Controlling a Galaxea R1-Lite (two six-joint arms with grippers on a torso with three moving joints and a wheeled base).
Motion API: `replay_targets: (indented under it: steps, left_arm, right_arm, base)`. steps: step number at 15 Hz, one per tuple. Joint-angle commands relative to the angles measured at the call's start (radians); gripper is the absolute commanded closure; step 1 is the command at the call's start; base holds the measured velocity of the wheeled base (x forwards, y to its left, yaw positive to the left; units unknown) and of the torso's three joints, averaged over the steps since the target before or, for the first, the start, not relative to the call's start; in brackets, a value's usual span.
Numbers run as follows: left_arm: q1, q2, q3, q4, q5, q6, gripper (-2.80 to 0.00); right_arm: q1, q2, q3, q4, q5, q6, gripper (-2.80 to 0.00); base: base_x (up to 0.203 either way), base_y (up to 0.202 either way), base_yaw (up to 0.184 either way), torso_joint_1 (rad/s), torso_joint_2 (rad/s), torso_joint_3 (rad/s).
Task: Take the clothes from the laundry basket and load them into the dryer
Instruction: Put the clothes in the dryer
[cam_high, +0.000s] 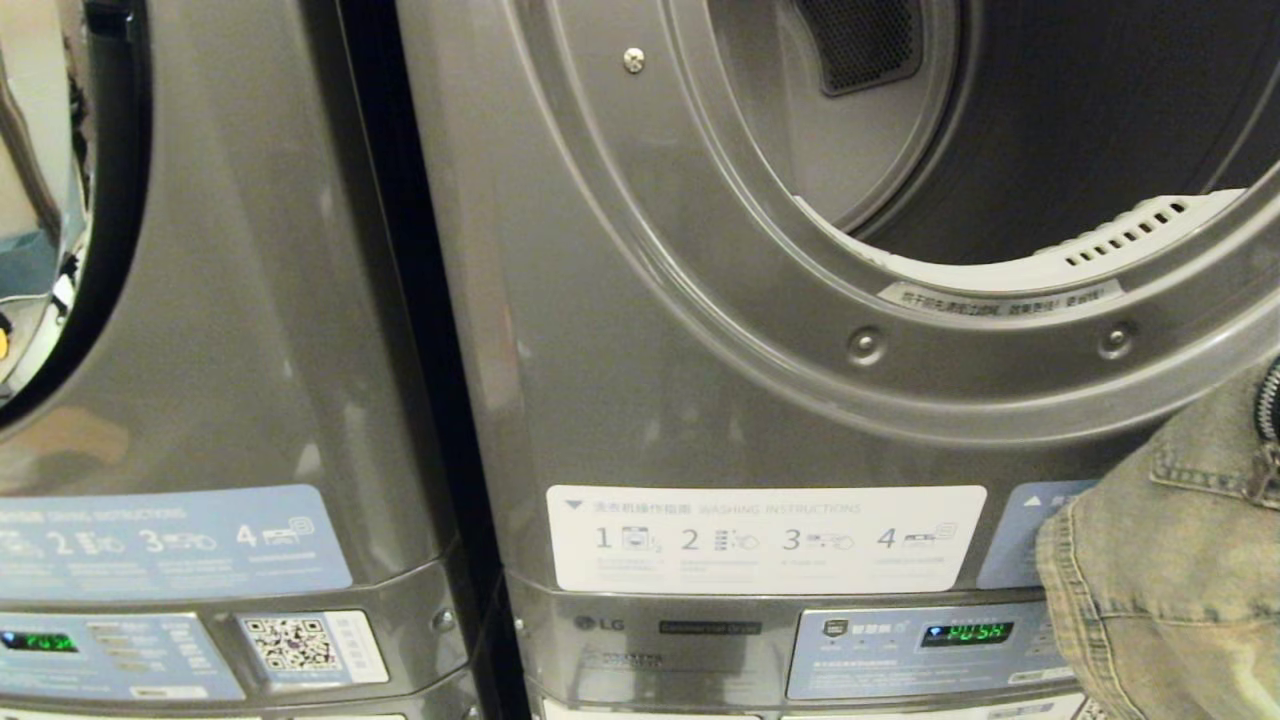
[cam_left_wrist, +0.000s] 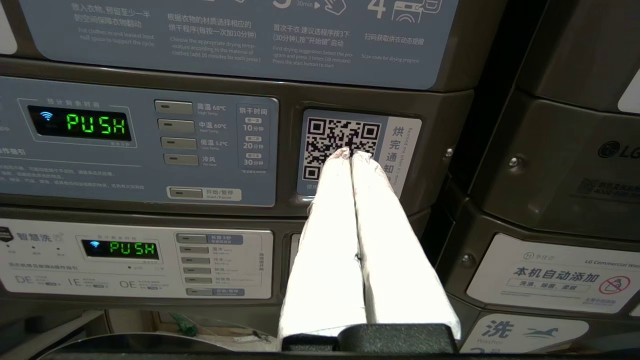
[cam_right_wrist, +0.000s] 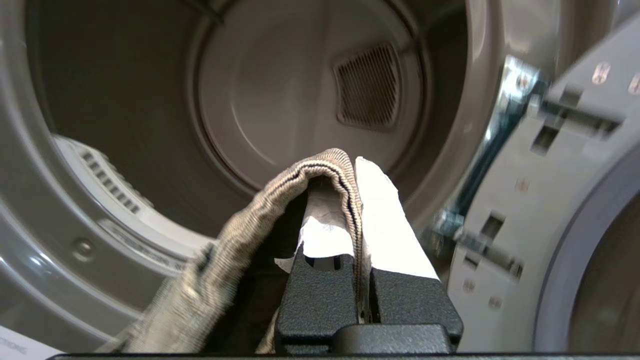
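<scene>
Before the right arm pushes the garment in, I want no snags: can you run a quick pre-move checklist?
1. Grip: right gripper shut on the denim garment, fabric folded over one finger: ok.
2. Dryer opening open and facing the gripper: ok.
3. Drum shows nothing in the part that is visible: ok.
4. Door hinge close beside the gripper, snag risk: cannot tell.
5. Garment's hanging end clear of the rim: cannot tell.
6. Left gripper shut, parked at the control panel: ok.

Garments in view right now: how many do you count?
1: a faded olive denim garment, pinched in the right gripper at the grey dryer opening. The drum looks empty, though its floor is partly hidden.
</scene>
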Motion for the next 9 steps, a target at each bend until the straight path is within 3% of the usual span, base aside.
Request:
replay_targets:
  steps: [1, 5, 9]
  left_arm:
    - [0.000, 0.000, 0.014, 0.000, 0.001, -0.002, 0.00]
    - [0.000, 0.000, 0.014, 0.000, 0.001, 0.000, 0.00]
    - [0.000, 0.000, 0.014, 0.000, 0.001, 0.000, 0.00]
  right_arm:
    - [0.037, 0.051, -0.057, -0.002, 0.005, 0.001, 0.00]
    - [0.053, 0.159, -0.273, 0.005, -0.013, 0.026, 0.00]
    - [0.055, 0.250, -0.515, 0.018, -0.053, 0.152, 0.00]
  base:
    - [0.000, 0.000, 0.000, 0.000, 0.00, 0.000]
    - [0.000, 0.000, 0.000, 0.000, 0.00, 0.000]
    - [0.000, 0.000, 0.000, 0.000, 0.00, 0.000]
